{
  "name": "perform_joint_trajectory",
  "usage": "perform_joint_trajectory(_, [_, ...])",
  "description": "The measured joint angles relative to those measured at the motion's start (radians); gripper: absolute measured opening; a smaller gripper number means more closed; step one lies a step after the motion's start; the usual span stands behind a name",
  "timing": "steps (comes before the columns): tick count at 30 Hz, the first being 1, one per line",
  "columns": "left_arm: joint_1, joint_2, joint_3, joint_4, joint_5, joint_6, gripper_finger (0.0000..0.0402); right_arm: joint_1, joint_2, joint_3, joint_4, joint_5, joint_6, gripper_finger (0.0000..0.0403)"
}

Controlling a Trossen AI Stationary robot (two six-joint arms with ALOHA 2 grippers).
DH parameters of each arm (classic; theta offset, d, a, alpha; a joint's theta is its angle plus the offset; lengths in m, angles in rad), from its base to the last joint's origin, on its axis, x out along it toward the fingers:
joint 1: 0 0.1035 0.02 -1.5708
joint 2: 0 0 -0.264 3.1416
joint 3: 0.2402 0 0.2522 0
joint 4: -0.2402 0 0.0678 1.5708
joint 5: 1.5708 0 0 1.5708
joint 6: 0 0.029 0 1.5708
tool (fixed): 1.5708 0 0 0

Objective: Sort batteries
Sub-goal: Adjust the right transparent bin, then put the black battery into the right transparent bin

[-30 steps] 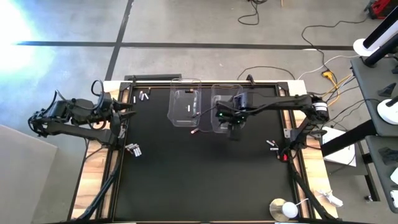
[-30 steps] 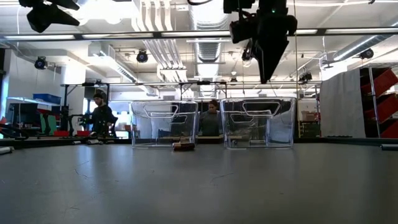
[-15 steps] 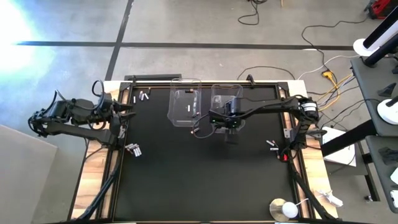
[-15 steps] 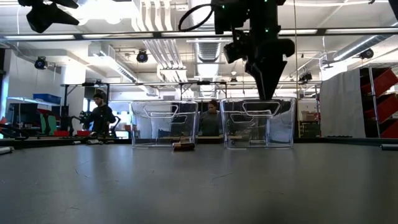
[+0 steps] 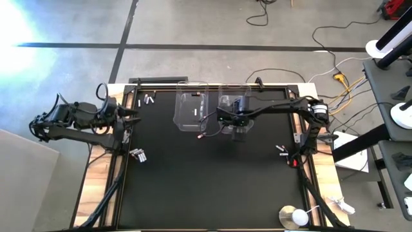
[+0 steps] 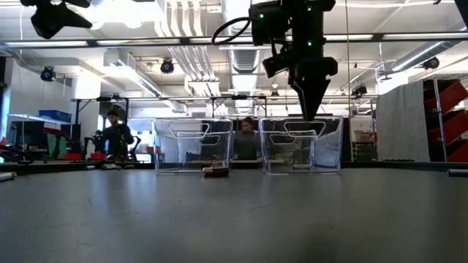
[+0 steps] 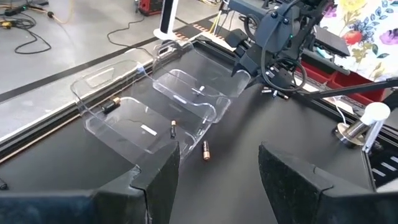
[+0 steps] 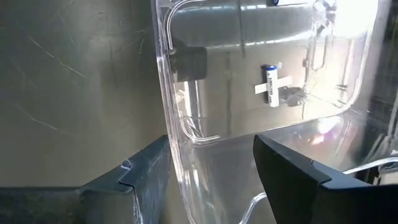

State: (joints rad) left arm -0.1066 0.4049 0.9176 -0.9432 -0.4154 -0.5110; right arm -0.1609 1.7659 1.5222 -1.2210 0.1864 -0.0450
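Two clear tubs stand side by side at the table's far middle: the left tub (image 5: 192, 111) (image 7: 124, 118) and the right tub (image 5: 233, 106) (image 6: 300, 146). My right gripper (image 5: 235, 127) (image 6: 311, 113) (image 8: 208, 162) hangs open, pointing down over the right tub's near end, its tips about at rim height. A white battery (image 8: 272, 85) lies on that tub's floor. One dark battery (image 5: 201, 136) (image 7: 205, 150) lies on the mat just in front of the tubs. My left gripper (image 5: 132, 115) (image 7: 217, 180) waits open at the table's left edge.
Small groups of batteries lie at the far left (image 5: 149, 100), the near left (image 5: 137, 154) and the right side (image 5: 282, 151) of the black mat. The left tub holds a dark battery (image 7: 111, 106). People stand in the room beyond the table (image 6: 117, 135).
My right gripper has come down a little, from just above the right tub to about the height of its rim. Its fingers point down throughout. The left arm has kept still.
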Motion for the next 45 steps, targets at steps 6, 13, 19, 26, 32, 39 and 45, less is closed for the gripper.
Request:
perform_joint_trajectory(6, [0.0, 0.0, 0.0, -0.021, 0.105, 0.004, 0.0198, 0.067, -0.024, 0.055, 0.029, 0.105, 0.09, 0.0221])
perform_joint_trajectory(13, [0.0, 0.0, 0.0, -0.058, 0.111, 0.004, 0.0198, 0.214, -0.019, 0.086, 0.372, 0.162, 0.282, 0.0221])
perform_joint_trajectory(19, [0.0, 0.0, 0.0, -0.08, 0.111, 0.001, 0.0198, 0.359, 0.074, 0.081, 0.668, 0.38, 0.438, 0.0225])
perform_joint_trajectory(26, [0.0, 0.0, 0.0, -0.137, 0.111, 0.038, 0.0198, 0.43, 0.219, 0.081, 0.762, 0.646, 0.756, 0.0283])
perform_joint_trajectory(32, [0.0, -0.002, 0.0, -0.153, 0.111, 0.114, 0.0198, 0.429, 0.38, 0.081, 0.824, 0.752, 0.859, 0.0356])
perform_joint_trajectory(39, [0.0, -0.003, 0.0, -0.171, 0.111, 0.133, 0.0198, 0.408, 0.474, 0.102, 0.837, 0.755, 1.09, 0.0383])
perform_joint_trajectory(45, [0.0, -0.003, 0.0, -0.174, 0.066, 0.137, 0.0198, 0.359, 0.498, 0.093, 0.837, 0.749, 1.123, 0.0384])
